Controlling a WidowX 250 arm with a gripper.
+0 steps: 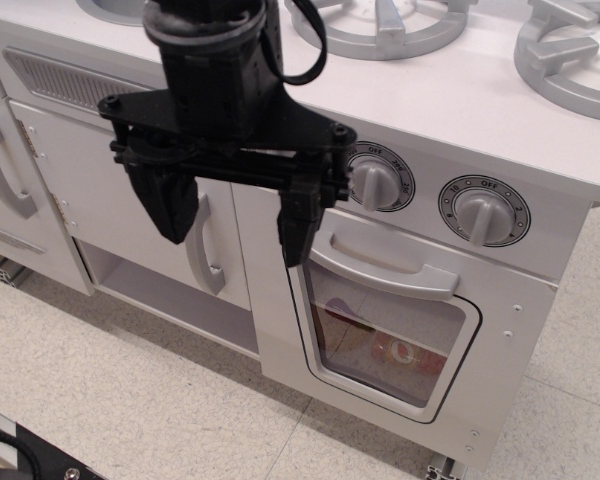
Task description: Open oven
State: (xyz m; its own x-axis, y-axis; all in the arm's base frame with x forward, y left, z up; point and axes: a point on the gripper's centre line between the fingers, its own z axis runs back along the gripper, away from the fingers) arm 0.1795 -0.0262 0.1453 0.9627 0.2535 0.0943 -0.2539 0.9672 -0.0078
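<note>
The white toy oven (500, 330) is at the lower right of the kitchen unit. Its door has a rounded clear window (385, 340) and a wide horizontal grey handle (385, 268); the door looks shut. My black gripper (235, 225) hangs in front of the unit, left of the oven handle. It is open and empty. Its right finger (298, 225) is close to the left end of the handle, in front of the door's left edge. Its left finger (170, 205) is in front of the cabinet door.
Two grey knobs (377, 180) (483, 212) sit above the oven. A cabinet door with a vertical grey handle (208, 258) is left of the oven. Grey burners (570, 50) sit on the countertop. A tiled floor (130, 400) lies below.
</note>
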